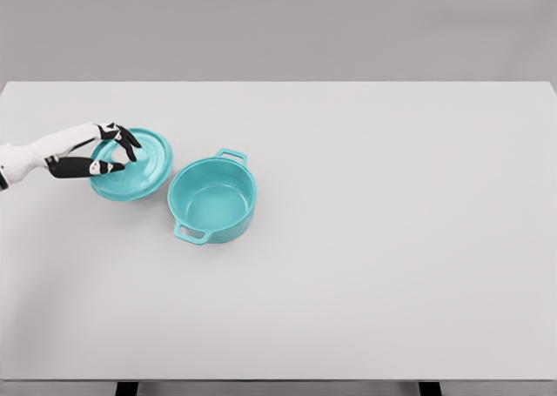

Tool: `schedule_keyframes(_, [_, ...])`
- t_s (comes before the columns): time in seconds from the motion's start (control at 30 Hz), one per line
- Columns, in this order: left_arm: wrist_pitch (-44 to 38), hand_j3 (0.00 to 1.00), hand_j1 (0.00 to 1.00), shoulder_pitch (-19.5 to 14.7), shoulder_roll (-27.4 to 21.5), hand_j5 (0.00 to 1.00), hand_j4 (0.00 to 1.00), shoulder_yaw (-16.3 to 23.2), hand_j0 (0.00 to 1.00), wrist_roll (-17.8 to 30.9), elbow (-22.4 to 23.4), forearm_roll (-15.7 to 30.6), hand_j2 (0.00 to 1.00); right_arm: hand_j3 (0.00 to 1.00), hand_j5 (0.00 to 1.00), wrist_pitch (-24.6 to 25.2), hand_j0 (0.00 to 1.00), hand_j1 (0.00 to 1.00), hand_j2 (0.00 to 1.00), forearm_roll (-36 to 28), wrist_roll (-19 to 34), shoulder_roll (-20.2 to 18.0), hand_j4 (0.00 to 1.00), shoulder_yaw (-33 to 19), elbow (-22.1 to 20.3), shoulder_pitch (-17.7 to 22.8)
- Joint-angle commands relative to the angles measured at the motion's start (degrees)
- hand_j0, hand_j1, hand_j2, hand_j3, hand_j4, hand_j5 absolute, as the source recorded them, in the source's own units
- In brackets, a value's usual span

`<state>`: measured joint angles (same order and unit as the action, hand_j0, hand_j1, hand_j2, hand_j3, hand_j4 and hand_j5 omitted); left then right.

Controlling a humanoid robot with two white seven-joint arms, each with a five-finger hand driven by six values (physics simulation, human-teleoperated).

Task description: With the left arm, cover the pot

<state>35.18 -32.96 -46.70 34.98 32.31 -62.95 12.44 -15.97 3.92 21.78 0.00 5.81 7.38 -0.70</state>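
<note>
The left robot hand [111,151] has its fingers closed around the lid [132,164], seemingly in the grasping step; next comes lifting it onto the open pot [211,197] just beside.

Teal pot [212,198] stands open-mouthed just right of the lid [139,165]; the tabletop [392,239] elsewhere lies bare.

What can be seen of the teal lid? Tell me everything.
The lid is round, teal and glossy like enamelled metal, with a raised rim ring. It sits left of the open pot, its edge close to or just overlapping the pot's rim, and looks slightly tilted, so it may be lifted off the white table. The left hand is over its centre, dark fingers curled as if around the knob, which is hidden.
</note>
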Motion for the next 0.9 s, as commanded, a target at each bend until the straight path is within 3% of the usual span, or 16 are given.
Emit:
schedule_keyframes(0.0, [-0.2, 0.44, 0.44, 0.0, -0.6, 0.44, 0.44, -0.1, 0.44, -0.1, -2.1, 0.7, 0.44, 1.0, 1.0, 0.0, 1.0, 1.0, 1.0, 0.0, 0.0, 0.0, 1.0, 0.0, 0.0, 0.0])
schedule_keyframes(0.43, [-0.2, 0.45, 0.45, 0.4, -1.2, 0.45, 0.45, 0.8, 0.45, -0.1, -8.3, 0.0, 0.45, 1.0, 1.0, 0.0, 1.0, 1.0, 1.0, 0.0, 0.0, 0.0, 1.0, 0.0, 0.0, 0.0])
schedule_keyframes(0.87, [-0.2, 0.46, 0.46, 0.2, 1.2, 0.46, 0.46, 3.7, 0.46, -0.2, -9.2, -2.1, 0.46, 1.0, 1.0, 0.0, 1.0, 1.0, 1.0, 0.0, 0.0, 0.0, 1.0, 0.0, 0.0, 0.0])
